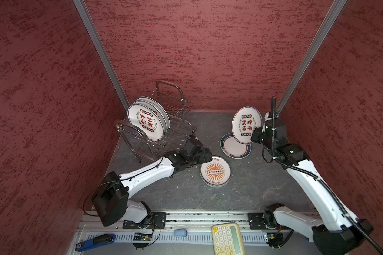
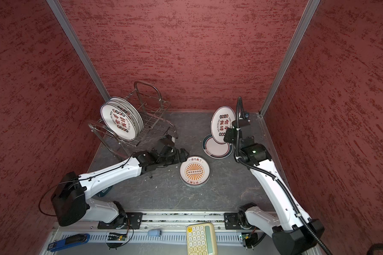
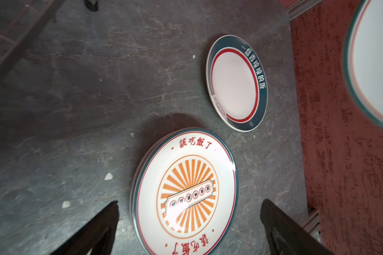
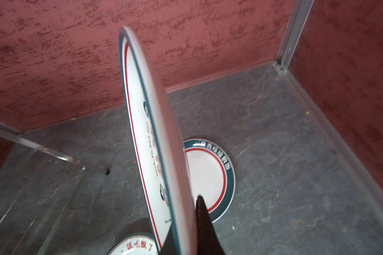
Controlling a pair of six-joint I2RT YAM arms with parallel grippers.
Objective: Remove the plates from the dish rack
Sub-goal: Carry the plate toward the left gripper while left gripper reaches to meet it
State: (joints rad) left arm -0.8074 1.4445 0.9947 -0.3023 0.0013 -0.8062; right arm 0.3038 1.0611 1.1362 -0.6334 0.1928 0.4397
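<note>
Right end effector (image 1: 256, 135) is pinching the rim of 1 white plate with red characters (image 1: 246, 124), its jaws clamped tight on the edge as the plate is standing nearly upright in the air. Just beneath that end effector, a teal-rimmed plate (image 1: 236, 148) is lying flat on the dark bench (image 1: 263, 187). Left end effector (image 3: 190, 201) is hanging empty with its jaws spread fully wide. A stack of orange sunburst plates (image 1: 216, 171) is lying flat on the bench right ahead of it, and the left wrist view is framing the stack between its 2 fingers (image 3: 95, 231). Behind the left end effector, toward the back corner, the dish rack (image 1: 177, 103) is standing on its legs and holding several more plates (image 1: 145, 121) on edge.
</note>
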